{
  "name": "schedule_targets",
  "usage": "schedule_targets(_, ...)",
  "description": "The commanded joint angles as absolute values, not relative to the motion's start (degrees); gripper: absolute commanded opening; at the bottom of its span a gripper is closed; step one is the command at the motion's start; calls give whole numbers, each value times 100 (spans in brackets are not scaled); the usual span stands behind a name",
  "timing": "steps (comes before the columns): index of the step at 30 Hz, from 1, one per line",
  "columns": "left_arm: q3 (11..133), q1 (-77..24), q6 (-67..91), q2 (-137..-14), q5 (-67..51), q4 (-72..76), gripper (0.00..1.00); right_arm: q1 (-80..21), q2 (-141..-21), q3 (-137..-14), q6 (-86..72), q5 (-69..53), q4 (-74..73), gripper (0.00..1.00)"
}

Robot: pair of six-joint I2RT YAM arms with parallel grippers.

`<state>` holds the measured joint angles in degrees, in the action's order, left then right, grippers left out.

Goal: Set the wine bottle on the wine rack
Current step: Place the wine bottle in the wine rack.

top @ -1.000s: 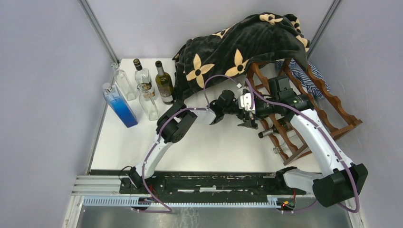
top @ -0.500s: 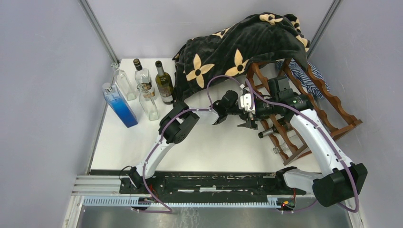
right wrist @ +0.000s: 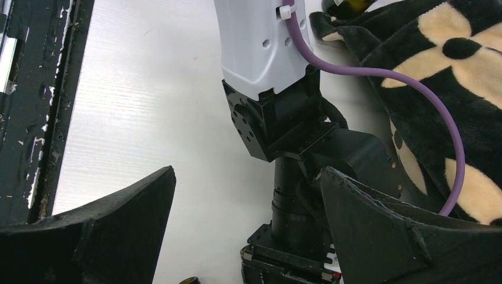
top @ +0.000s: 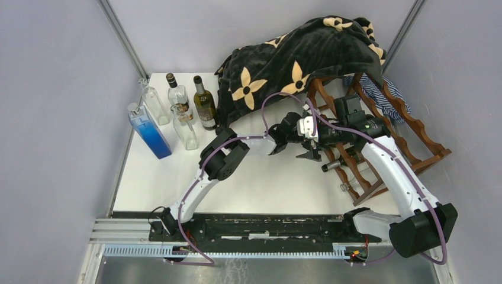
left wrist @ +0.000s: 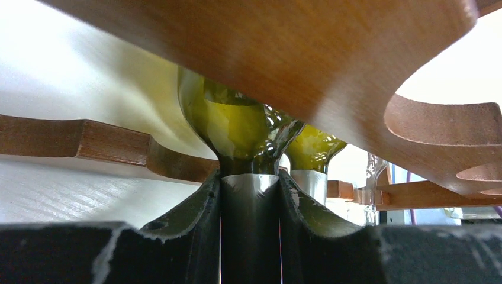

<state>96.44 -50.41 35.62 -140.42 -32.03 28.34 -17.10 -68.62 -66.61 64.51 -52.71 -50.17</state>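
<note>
In the left wrist view, my left gripper [left wrist: 250, 189] is shut on the neck of a green wine bottle [left wrist: 237, 127], around its silver capsule. The bottle's body lies under a scalloped rail of the reddish-brown wine rack [left wrist: 296, 53], between the tiers. From above, the left gripper [top: 299, 139] sits at the rack's [top: 408, 127] left end, and the held bottle is hidden beneath the arms. My right gripper [top: 309, 155] hangs open just above the left arm's wrist [right wrist: 278, 124], its jaws wide apart and holding nothing.
A second green bottle [left wrist: 311, 151] and a clear one [left wrist: 373, 177] lie in the rack beside the held bottle. A black flowered blanket [top: 296, 53] and striped cloth [top: 373, 89] drape the rack's back. A blue bottle [top: 149, 131], clear bottles and another wine bottle [top: 205, 103] stand at the back left.
The left arm has pushed a little to the right, toward the rack, still gripping the bottle's neck. The right arm has stayed put.
</note>
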Motion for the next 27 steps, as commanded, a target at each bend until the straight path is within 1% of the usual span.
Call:
schedule_targets(1,10176,-5096,3151,-13972,-3004,3245,10,-1688,-6812,-6628,6459,-5432,-4850,98)
schedule_targets(3,10239,-5121,3094,-13983,-2974,3107,14,-1681,-6809,-6625,6457,-5432,-4851,98)
schedule_targets(4,10247,-5131,3086,-13983,-2954,3084,17,-1677,-6805,-6626,6459,-5432,-4849,98)
schedule_targets(11,10183,-5207,2952,-13909,-2538,2876,43,-1662,-6770,-6610,6453,-5432,-4855,98)
schedule_targets(14,10095,-5221,2872,-13826,-2315,2821,52,-1662,-6759,-6601,6456,-5432,-4856,98)
schedule_targets(16,10021,-5229,2821,-13764,-2176,2821,61,-1657,-6751,-6596,6444,-5432,-4849,98)
schedule_targets(18,9944,-5236,2773,-13698,-2060,2824,67,-1655,-6754,-6600,6446,-5440,-4850,98)
schedule_targets(22,9769,-5247,2751,-13591,-1889,2923,68,-1655,-6741,-6592,6441,-5449,-4847,98)
schedule_targets(27,9351,-5246,2710,-13311,-1503,3158,68,-1636,-6706,-6591,6443,-5449,-4859,98)
